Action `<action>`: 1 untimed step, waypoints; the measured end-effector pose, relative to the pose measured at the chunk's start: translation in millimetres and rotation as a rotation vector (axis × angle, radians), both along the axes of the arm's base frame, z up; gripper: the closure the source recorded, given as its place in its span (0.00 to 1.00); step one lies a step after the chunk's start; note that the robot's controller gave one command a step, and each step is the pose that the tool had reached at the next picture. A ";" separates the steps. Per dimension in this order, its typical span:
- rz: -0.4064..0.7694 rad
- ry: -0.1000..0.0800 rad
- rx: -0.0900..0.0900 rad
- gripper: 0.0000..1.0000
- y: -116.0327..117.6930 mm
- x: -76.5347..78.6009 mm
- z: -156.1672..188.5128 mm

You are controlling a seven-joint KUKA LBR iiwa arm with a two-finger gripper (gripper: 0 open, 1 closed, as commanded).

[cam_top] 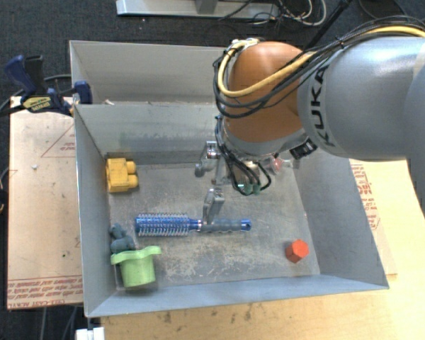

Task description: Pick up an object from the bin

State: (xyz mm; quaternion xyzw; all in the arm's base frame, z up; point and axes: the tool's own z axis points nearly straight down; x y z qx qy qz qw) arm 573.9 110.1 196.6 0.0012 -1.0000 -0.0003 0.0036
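Where the blue brush (193, 225) lies across the lower middle of the frame, the tool (213, 215) is seen at its handle; whether it is clenched or released cannot be told.

Robot lab: KUKA arm (372, 83), metal bin (92, 211), cables (295, 6).

Only thing I can read is KUKA, in dark letters (319, 112) on the grey arm (375, 98). It sits up and to the right of the end effector (214, 214).
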 end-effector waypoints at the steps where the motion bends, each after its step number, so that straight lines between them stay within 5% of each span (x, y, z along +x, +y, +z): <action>1: 0.213 -0.012 0.001 0.00 46.8 3.8 -124.2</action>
